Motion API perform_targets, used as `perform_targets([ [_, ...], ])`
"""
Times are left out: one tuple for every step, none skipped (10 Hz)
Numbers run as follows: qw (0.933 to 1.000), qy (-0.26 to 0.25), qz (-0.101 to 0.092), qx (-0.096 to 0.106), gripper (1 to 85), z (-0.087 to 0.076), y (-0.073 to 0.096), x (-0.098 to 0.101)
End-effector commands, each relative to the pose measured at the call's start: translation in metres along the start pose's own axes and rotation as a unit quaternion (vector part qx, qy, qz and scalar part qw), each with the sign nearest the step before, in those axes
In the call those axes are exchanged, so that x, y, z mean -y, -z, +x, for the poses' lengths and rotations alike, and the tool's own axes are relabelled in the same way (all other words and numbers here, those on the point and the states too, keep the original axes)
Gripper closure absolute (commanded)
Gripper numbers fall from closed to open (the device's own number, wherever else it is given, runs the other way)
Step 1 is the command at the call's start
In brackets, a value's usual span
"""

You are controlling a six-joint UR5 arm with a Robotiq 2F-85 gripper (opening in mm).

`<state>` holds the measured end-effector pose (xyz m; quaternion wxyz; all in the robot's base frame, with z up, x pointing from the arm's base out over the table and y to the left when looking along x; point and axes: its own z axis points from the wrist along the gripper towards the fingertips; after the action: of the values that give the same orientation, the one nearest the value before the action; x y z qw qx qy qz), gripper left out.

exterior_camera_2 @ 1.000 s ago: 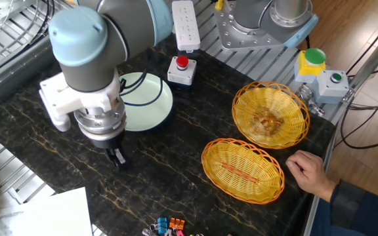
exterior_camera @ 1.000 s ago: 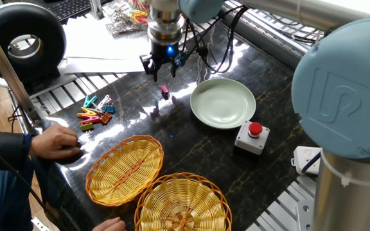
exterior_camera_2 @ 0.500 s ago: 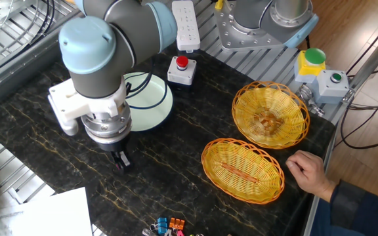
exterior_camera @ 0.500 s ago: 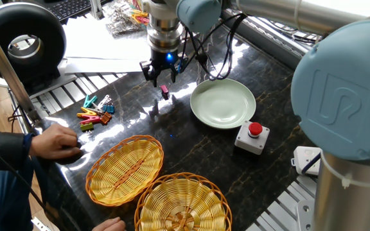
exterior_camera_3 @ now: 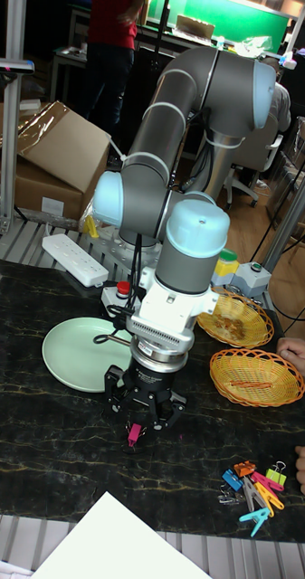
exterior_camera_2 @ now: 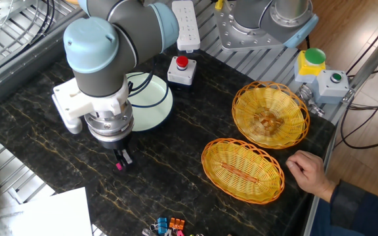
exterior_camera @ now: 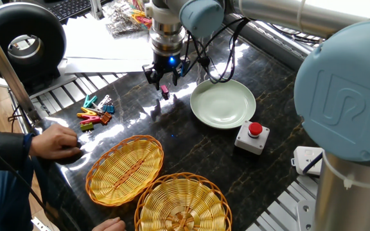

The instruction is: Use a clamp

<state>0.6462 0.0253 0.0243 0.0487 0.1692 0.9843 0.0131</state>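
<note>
Arm's gripper [exterior_camera: 164, 81] hangs low over the dark marble-look table [exterior_camera: 191, 144], pointing straight down, blue light glowing on its body. Fingers spread apart – not closed on anything as far as I can see.

The clamp [exterior_camera: 164, 91] – tiny pink clip w/ dark end – sits right under the gripper, in line w/ the gap between the fingers. In the tall fixed view the clamp [exterior_camera_3: 133, 435] stands upright just below the gripper [exterior_camera_3: 139, 418], pink end poking out beneath; in the other fixed view the clamp [exterior_camera_2: 119, 164] shows at the tip of the gripper [exterior_camera_2: 121, 157]. Can't tell whether the pads touch it yet, but it rests on the table.

Pale green plate [exterior_camera: 223, 102] lies just beside the clamp, on the red-button side. Red button box [exterior_camera: 252, 136] sits near the plate's far edge. Heap of coloured clips [exterior_camera: 95, 111] is well apart from the clamp, close to a person's hand [exterior_camera: 55, 141] resting on the table edge. Two wicker baskets – oval basket [exterior_camera: 124, 170] and round basket [exterior_camera: 183, 204] – touch each other nr the front. White paper sheets [exterior_camera: 101, 42] lie behind the arm.
</note>
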Motion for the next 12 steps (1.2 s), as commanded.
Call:
perform_targets([
  [1.0,-0.003,-0.006,-0.001,33.3,0.0004,-0.0001,-0.001],
  [1.0,-0.003,-0.008,-0.001,33.3,0.0009,-0.0004,-0.0021],
  [1.0,-0.003,-0.009,-0.001,33.3,0.0007,-0.0005,-0.0028],
  [0.9999,-0.004,-0.01,-0.001,33.3,0.0008,-0.0006,-0.0031],
  [0.9999,-0.004,-0.012,-0.001,33.3,0.0009,-0.0006,-0.0047],
  [0.9999,-0.003,-0.011,-0.001,33.7,0.0013,-0.0009,-0.0054],
  [1.0,-0.001,-0.01,-0.001,35.3,0.0018,-0.0013,-0.0051],
  [1.0,-0.001,-0.009,-0.001,38.7,0.002,-0.0013,-0.0045],
  [1.0,-0.001,-0.008,-0.001,43.7,0.0019,-0.0013,-0.0041],
  [1.0,-0.003,-0.008,0.0,52.0,0.0011,-0.0013,-0.0043],
  [0.9999,-0.004,-0.009,0.0,65.7,0.0011,-0.0012,-0.0042],
  [1.0,-0.002,-0.009,0.001,75.0,0.0014,0.0004,-0.0022],
])
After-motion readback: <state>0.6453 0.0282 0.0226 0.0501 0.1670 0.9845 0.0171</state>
